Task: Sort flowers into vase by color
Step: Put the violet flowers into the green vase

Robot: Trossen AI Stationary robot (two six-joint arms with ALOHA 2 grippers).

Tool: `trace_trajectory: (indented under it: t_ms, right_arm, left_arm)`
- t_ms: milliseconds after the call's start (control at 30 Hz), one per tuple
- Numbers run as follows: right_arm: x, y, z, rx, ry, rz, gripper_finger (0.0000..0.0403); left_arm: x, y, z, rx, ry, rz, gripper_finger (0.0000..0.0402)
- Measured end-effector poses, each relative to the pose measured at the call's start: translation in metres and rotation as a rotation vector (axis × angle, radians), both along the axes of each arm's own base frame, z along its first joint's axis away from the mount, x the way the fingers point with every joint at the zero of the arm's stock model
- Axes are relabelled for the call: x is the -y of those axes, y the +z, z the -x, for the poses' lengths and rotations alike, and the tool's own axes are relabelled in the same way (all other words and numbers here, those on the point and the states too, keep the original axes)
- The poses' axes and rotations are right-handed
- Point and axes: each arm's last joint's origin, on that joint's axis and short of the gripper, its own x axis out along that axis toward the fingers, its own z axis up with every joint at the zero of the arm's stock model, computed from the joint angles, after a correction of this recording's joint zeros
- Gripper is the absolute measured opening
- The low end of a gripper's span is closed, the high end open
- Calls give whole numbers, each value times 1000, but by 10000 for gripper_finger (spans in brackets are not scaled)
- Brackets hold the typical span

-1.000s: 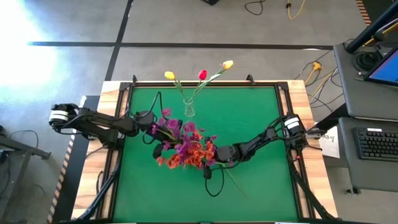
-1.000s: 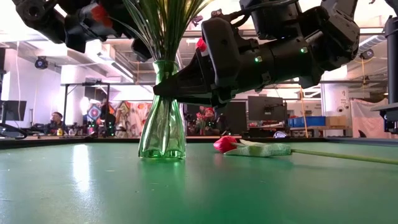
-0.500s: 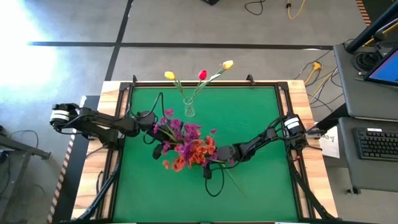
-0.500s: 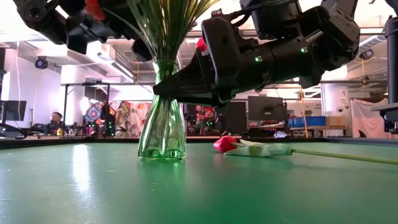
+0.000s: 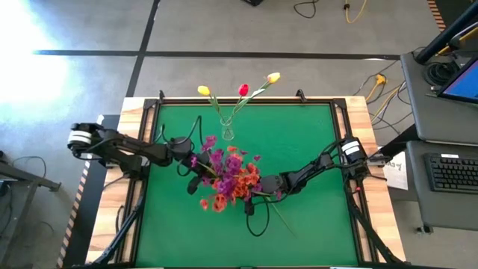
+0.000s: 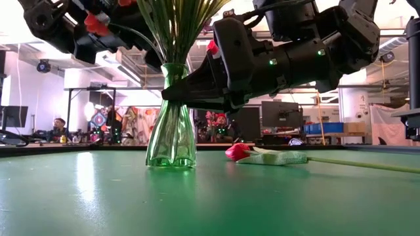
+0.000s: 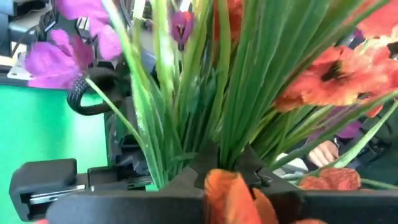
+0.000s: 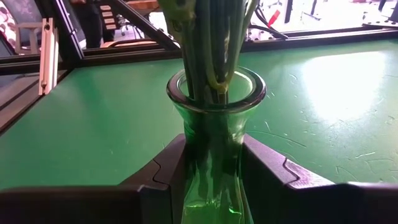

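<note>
Green felt covers the bench (image 5: 314, 142), where the right gripper (image 8: 208, 186) has its jaws pinching the neck of a glass vase (image 6: 170, 131) packed with purple and orange-red flowers (image 5: 224, 175) near the bench's middle. The left gripper (image 5: 196, 166), jaws pressed together on the green stems (image 7: 205, 106), hangs above the vase among the blooms. A second small clear vase (image 5: 227, 133) with two yellow tulips and a red tulip stands near the far edge, well apart, and a pink-red tulip (image 6: 237, 151) lies flat on the felt just beside the gripped vase
</note>
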Motion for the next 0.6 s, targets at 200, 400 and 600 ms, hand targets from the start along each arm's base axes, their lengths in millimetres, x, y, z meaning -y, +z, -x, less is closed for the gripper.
trace_trajectory:
  t_ms: [200,400,600]
  right_arm:
    - [0,0,0,-3,0,0,115]
    - [0,0,0,-4,-1,-1,116]
    - [0,0,0,-5,-1,-1,115]
  left_arm:
    - [0,-9,-3,-33,0,-9,0]
    - [0,-9,-3,-28,0,-23,0]
    - [1,-12,-3,-67,-3,-26,0]
